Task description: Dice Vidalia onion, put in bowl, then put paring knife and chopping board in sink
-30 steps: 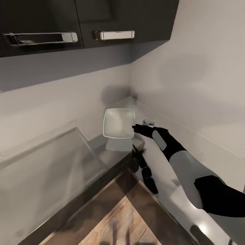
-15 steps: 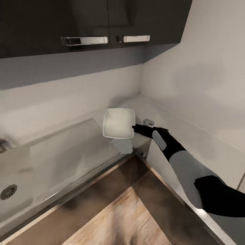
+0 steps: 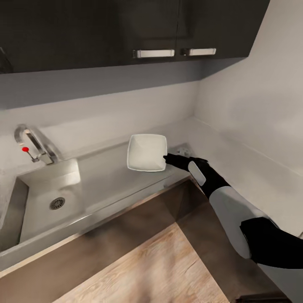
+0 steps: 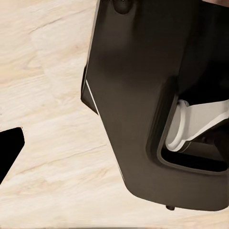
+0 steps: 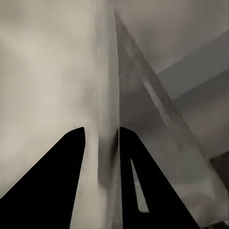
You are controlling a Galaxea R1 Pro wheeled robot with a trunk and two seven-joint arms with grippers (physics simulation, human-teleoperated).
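Standing by, I see the sink (image 3: 42,206) at the left, its basin showing nothing but the drain, the tap (image 3: 31,141) behind it. Further right, the right gripper (image 3: 166,158) pinches the rim of the white bowl (image 3: 146,152) above the countertop (image 3: 109,176). I'd lower it level, then let go. Dark cabinets (image 3: 126,29) hang overhead; wood floor below. The left gripper is empty.

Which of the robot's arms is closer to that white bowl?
The right. The right gripper holds the bowl's rim in its jaws; the left gripper hangs over wooden floor, with no bowl near it.
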